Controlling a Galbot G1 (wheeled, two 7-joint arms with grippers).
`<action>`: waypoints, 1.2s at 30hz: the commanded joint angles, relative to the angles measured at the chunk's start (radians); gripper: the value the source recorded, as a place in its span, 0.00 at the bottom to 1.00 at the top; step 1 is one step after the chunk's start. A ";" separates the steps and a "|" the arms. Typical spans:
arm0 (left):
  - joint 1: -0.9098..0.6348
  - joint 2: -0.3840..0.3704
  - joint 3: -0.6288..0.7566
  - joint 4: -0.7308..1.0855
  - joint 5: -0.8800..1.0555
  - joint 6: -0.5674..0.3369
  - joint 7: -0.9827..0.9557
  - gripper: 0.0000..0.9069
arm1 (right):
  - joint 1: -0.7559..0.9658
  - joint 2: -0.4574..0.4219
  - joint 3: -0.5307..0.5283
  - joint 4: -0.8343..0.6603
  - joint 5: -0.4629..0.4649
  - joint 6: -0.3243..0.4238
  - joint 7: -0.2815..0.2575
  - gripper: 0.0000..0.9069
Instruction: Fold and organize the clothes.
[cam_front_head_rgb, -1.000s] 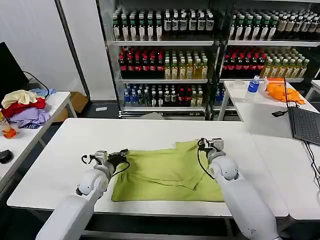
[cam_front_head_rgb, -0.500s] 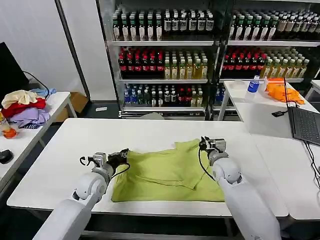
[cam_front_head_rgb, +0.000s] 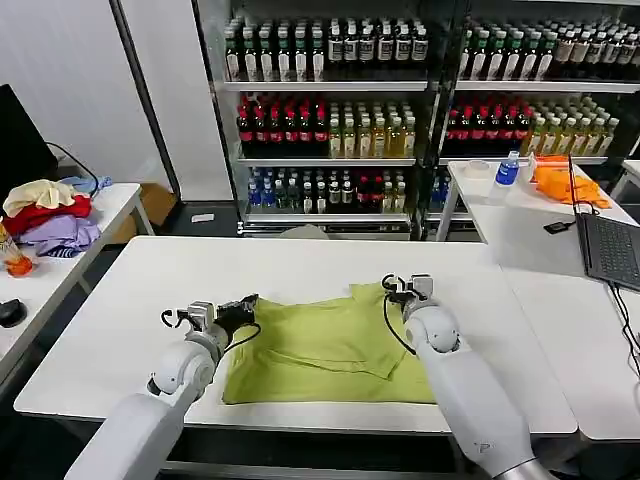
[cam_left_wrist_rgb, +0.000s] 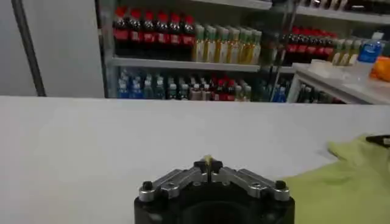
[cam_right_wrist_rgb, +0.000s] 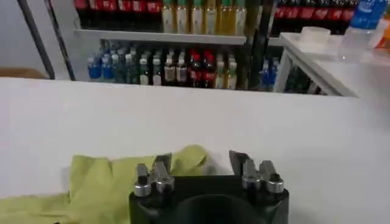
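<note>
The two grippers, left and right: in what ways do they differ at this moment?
The left gripper has its fingers shut, pinching a bit of the lime T-shirt; the right gripper stands open, holding nothing. The left gripper sits at the shirt's left edge; the right gripper is over its far right corner. Both are low at the white table.

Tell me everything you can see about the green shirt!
The shirt is lime green, soft like cotton, lying mostly flat near the front edge of the white table. One side is folded over the middle, leaving a slanted crease; no print shows. The left gripper is shut, pinching its far left corner. The right gripper is open at its far right corner, one finger over the cloth.
</note>
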 joint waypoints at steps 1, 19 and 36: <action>-0.004 0.003 0.001 0.005 -0.002 -0.001 0.001 0.02 | 0.024 0.021 -0.008 -0.048 0.022 -0.008 0.008 0.00; 0.008 0.003 -0.009 -0.004 -0.005 -0.008 0.004 0.02 | -0.023 -0.008 0.015 0.054 0.043 0.060 0.000 0.00; 0.164 0.034 -0.059 -0.228 -0.001 -0.004 -0.007 0.02 | -0.384 -0.147 0.163 0.589 -0.039 0.076 -0.042 0.00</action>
